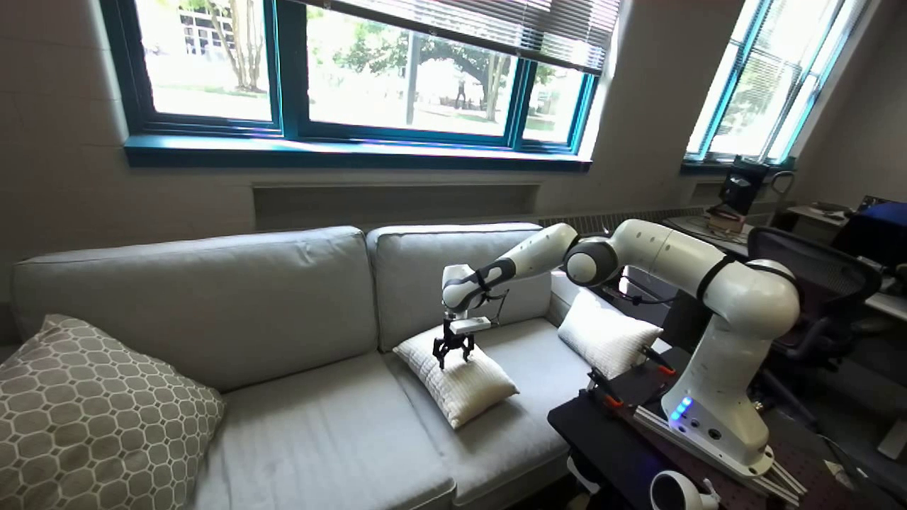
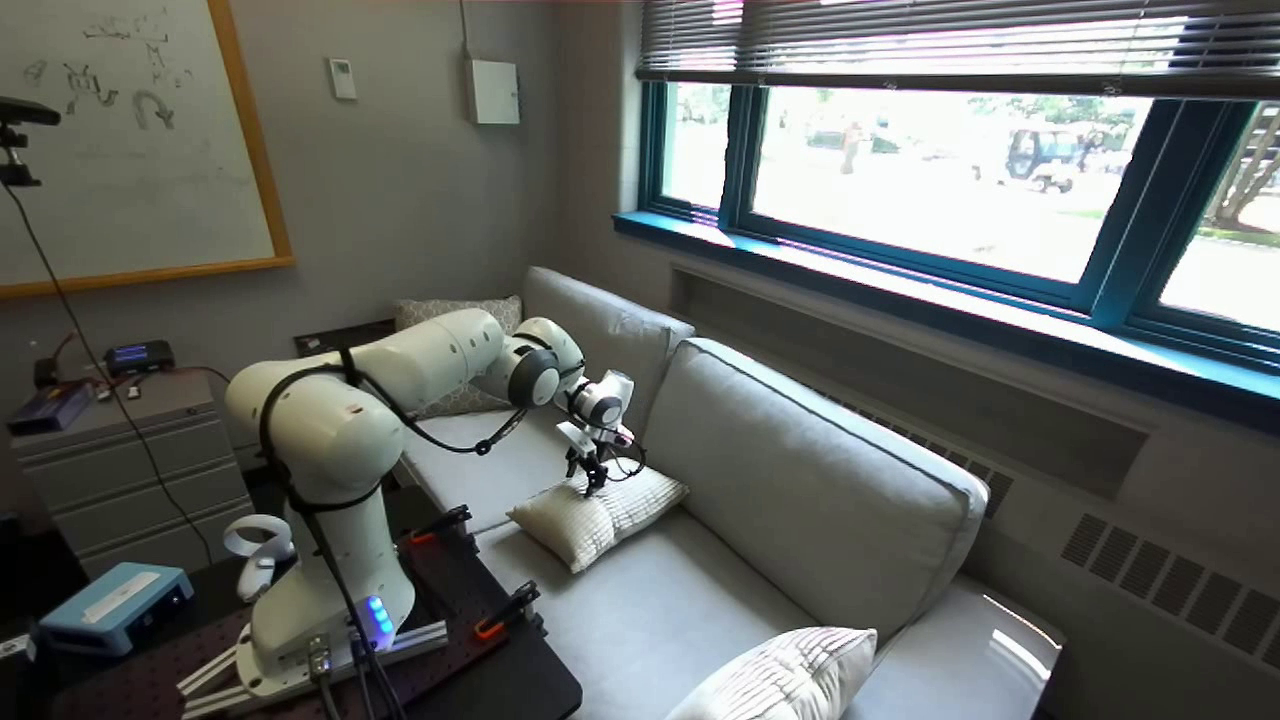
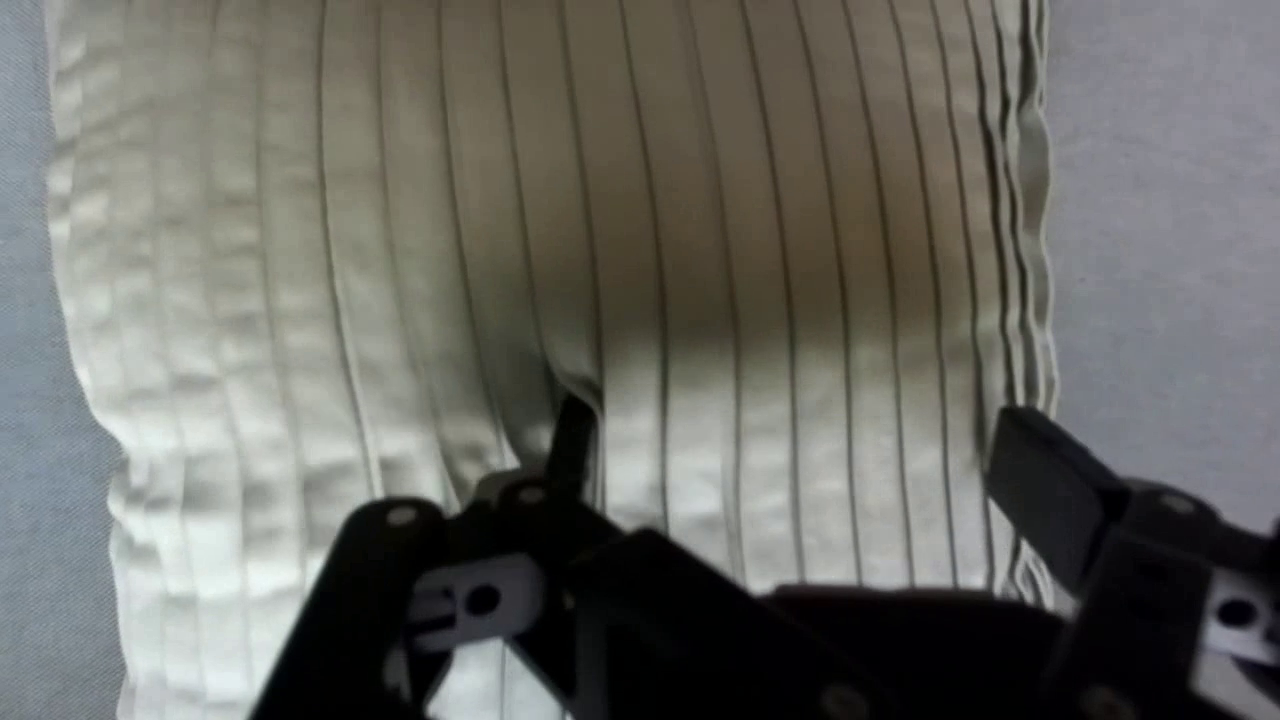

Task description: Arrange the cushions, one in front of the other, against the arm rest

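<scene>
Pincer [image 3: 797,455] spread wide, one finger [image 3: 572,440] denting one of two pleated cream throw pillows [image 1: 464,387]; one grey-beige lattice-patterned cushion [image 1: 103,414] shares their sofa [image 1: 312,439].

Throw pillows [image 1: 471,389]: cream-white cloth, matt, ridged by narrow pleats. Patterned grey-beige cushion [image 1: 106,418]: matt cloth. Sofa [image 1: 305,425] and arm rest [image 2: 940,640]: matt, finely woven fabric. Robot arm [image 1: 751,297]: smooth, glossy white casing. Gripper [image 3: 795,450]: matt black. Whiteboard [image 2: 100,220]: smooth, in a wooden frame [image 2: 251,130]. Windowsill [image 1: 354,157]: glossy blue paint.
</scene>
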`<state>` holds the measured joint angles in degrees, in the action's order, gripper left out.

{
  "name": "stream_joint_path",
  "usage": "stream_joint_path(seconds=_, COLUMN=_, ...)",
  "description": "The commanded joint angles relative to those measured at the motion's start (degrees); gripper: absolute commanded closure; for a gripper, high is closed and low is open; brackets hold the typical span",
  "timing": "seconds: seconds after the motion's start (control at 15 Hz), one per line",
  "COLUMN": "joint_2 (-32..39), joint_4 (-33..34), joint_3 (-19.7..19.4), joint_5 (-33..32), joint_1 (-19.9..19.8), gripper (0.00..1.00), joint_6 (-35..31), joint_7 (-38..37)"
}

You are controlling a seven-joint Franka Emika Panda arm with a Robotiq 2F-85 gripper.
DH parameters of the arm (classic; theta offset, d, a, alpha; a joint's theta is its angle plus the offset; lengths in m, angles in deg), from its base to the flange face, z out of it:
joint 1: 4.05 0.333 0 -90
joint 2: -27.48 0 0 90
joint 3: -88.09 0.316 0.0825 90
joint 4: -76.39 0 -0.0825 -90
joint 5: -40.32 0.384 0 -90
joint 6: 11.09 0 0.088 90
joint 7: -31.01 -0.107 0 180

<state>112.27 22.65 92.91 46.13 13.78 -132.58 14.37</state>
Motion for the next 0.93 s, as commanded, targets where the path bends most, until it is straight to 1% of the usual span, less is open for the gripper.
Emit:
stream_joint_path(seconds=0.0, joint_2=0.0, joint_4=-0.49, joint_3=-0.72, joint_5=-0.85, joint_1=0.96, gripper=0.0, joint_6=4.1, joint_7=-1.09)
stream_joint_path(seconds=0.2, joint_2=0.0, joint_4=-0.69, joint_3=-2.18, joint_5=-1.28, joint_1=1.37, gripper=0.0, joint_6=5.58, joint_7=-3.25)
stream_joint_path(seconds=0.33, joint_2=0.0, joint_4=-0.99, joint_3=-5.03, joint_5=-1.78, joint_1=2.56, gripper=0.0, joint_6=2.71, joint_7=-9.38)
stream_joint_path(seconds=0.53, joint_2=0.0, joint_4=-1.52, joint_3=-7.81, joint_5=-2.22, joint_1=3.49, gripper=0.0, joint_6=-0.35, joint_7=-16.68)
stream_joint_path(seconds=0.67, joint_2=0.0, joint_4=-1.96, joint_3=-8.6, joint_5=-2.18, joint_1=3.73, gripper=0.0, joint_6=-0.48, joint_7=-19.91)
stream_joint_path(seconds=0.87, joint_2=-0.01, joint_4=-2.55, joint_3=-7.92, joint_5=-2.07, joint_1=3.29, gripper=0.0, joint_6=1.27, joint_7=-21.86)
